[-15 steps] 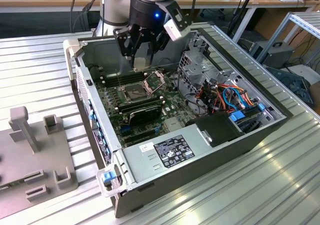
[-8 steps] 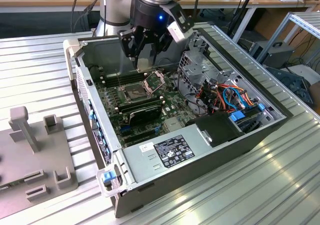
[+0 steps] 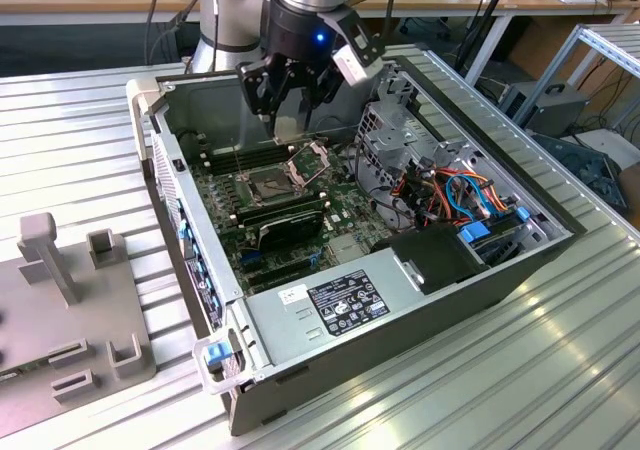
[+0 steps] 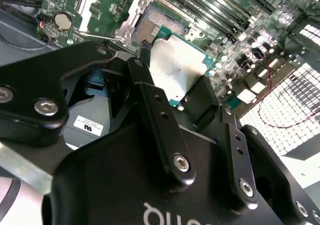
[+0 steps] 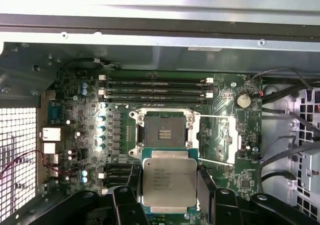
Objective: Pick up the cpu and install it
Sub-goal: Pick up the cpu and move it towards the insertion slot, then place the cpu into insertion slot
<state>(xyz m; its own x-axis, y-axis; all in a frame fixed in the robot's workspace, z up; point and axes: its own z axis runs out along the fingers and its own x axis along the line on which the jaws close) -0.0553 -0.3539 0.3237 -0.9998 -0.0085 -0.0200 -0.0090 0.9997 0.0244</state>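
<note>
Socket (image 3: 270,182) open on board, frame (image 3: 312,156) hinged up at the exterior view's right of it. Pincer (image 3: 296,88) above, clamped on cpu (image 5: 169,182) by two opposite edges. Cpu flat, metal top up, edges square to socket, but looks offset toward the side away from RAM slots (image 5: 155,87).

The gripper (image 4: 175,94) holding the cpu (image 4: 177,65) over the motherboard (image 4: 60,0)
Two black fingers (image 4: 150,107) pinch the silver-topped cpu by opposite edges. Just beyond its far edge lies the open socket (image 4: 156,29), contacts bare. Long memory slots (image 4: 210,5) run past the socket; a round coin cell (image 4: 62,20) sits well apart on its other side. A perforated case wall (image 4: 295,110) stands beside the motherboard.
</note>
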